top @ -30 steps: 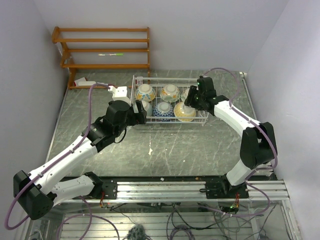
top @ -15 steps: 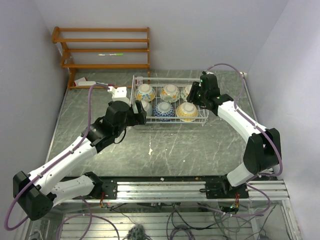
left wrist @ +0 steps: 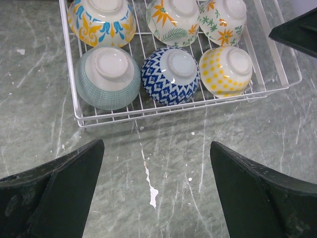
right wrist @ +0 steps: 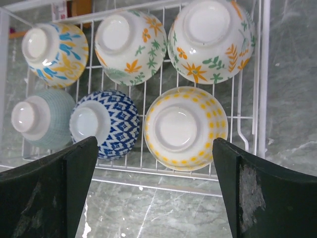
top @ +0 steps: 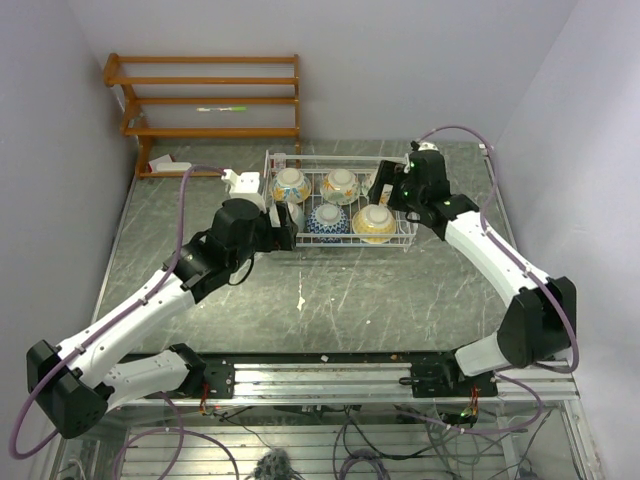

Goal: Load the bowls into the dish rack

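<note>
Several bowls lie upside down in two rows in the white wire dish rack (top: pixel 268 160). In the near row are a teal bowl (left wrist: pixel 108 77), a blue patterned bowl (left wrist: pixel 171 75) and a yellow-dotted bowl (right wrist: pixel 185 129). Behind them are a yellow-blue bowl (right wrist: pixel 54 49) and two orange floral bowls (right wrist: pixel 131 47). My right gripper (right wrist: pixel 154 141) hangs open above the rack's near right corner, holding nothing. The left gripper (left wrist: pixel 156 144) is open over bare table just in front of the rack (left wrist: pixel 80 121), also holding nothing.
A brown wooden slatted shelf (top: pixel 210 100) stands against the back wall at the left. A small white object (top: pixel 240 180) lies by the rack's left end. A white chip mark (top: pixel 301 300) shows on the green marbled tabletop. Walls close in on both sides.
My right gripper has opened wide and drawn back up and to the right, off the yellow-dotted bowl, which stays in the rack. The left arm has barely shifted.
</note>
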Tool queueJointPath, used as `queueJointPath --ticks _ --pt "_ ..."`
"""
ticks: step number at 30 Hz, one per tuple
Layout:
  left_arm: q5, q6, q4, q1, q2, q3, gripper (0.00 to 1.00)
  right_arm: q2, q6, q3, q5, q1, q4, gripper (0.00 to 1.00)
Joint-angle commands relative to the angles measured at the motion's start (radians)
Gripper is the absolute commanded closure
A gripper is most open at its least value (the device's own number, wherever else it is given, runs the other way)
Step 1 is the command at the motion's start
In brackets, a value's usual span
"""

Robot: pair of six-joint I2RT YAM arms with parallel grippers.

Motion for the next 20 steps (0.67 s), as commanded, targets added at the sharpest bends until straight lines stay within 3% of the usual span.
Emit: queueJointPath --ticks 1,11,20 --pt "0.009 0.047 -0.05 0.003 0.004 0.078 0.01 -0.059 -0.035 -0.005 0.044 0.005 -0.016 0.0" --pt "-0.061 0.155 -0.169 0.005 -0.072 0.092 0.01 -0.127 -0.062 -0.05 0.086 0.005 -0.04 0.0" --pt "-0.07 0.189 -0.151 0.004 -0.141 0.065 0.01 -0.152 -0.087 -0.053 0.146 0.005 -0.027 0.0"
